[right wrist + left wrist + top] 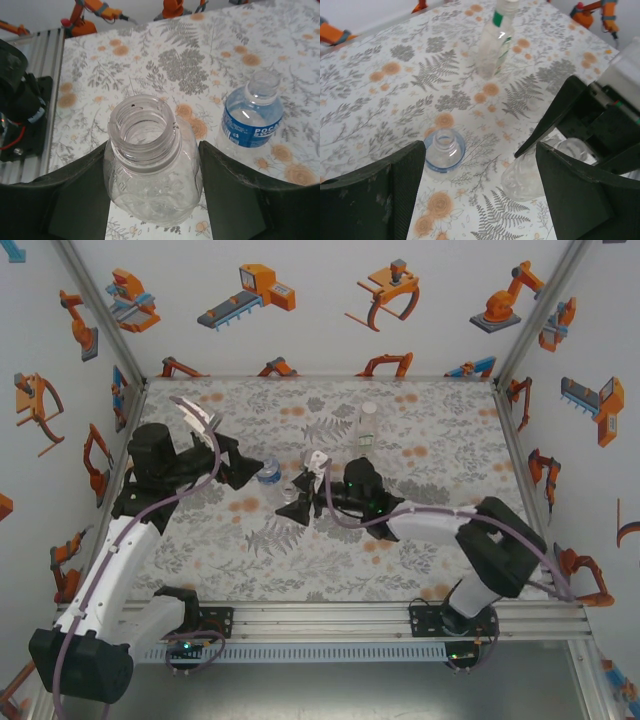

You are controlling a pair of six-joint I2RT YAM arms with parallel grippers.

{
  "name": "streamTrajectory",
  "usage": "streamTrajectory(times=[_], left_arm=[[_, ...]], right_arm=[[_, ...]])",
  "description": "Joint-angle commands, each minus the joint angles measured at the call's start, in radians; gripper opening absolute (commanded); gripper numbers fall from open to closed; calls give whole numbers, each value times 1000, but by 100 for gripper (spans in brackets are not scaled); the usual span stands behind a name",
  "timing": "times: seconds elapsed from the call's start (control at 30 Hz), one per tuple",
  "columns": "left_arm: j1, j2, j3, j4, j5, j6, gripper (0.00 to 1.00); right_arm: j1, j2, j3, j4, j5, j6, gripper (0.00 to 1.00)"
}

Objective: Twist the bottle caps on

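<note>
Clear plain bottle [150, 165] stands upright, neck bare, your right gripper [152, 150] jaws clamped on its body; blue-label bottle [252, 120] just left.
Left wrist: left gripper [480, 146] jaws released, empty, blue-label bottle's open neck below, near one finger.
Top: both mid-counter [430, 420]; left arm nearer the blue-label bottle.

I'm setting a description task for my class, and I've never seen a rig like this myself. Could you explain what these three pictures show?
These are two robot arms bolted side by side. One picture looks down from above and behind them. The other two come from a camera on each wrist. Three clear bottles are on the floral tablecloth. The right gripper is closed on the plain bottle, which has no cap. The left gripper is open, close to the uncapped blue-label bottle. The green-label bottle stands farther back.
</note>
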Motion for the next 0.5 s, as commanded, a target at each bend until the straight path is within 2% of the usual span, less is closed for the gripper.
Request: streamTrajectory(times=[0.0, 0.2, 0.47], left_arm=[[-23, -7, -20, 81, 166, 5, 82], [-107, -19, -36, 137, 297, 62, 82], [-248, -35, -15, 151, 329, 105, 82]], right_arm=[[-3, -146, -25, -112, 55, 31, 46], [0, -360, 58, -495, 185, 29, 41], [0, -522, 108, -561, 228, 94, 35]])
